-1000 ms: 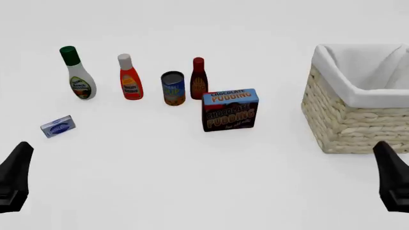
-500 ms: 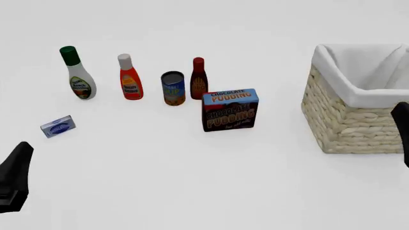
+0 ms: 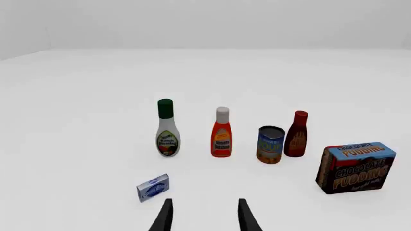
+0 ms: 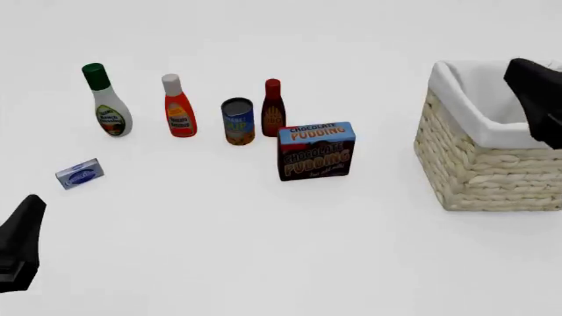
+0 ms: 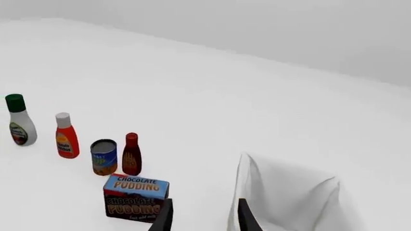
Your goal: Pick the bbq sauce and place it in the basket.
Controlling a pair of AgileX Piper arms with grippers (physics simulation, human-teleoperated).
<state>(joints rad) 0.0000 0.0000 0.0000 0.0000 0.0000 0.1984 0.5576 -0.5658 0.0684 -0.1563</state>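
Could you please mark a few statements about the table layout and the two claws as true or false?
1. The bbq sauce stands upright beside the can. True.
2. The bbq sauce is already in the basket. False: it stands on the table, well left of the basket in the front view.
3. The left claw is open and holds nothing. True.
4. The chocolate pudding box lies behind the row of bottles. False: it sits nearer the camera than the row.
5. The right claw is shut on the salad dressing bottle. False: its fingers are apart and empty, up near the basket.
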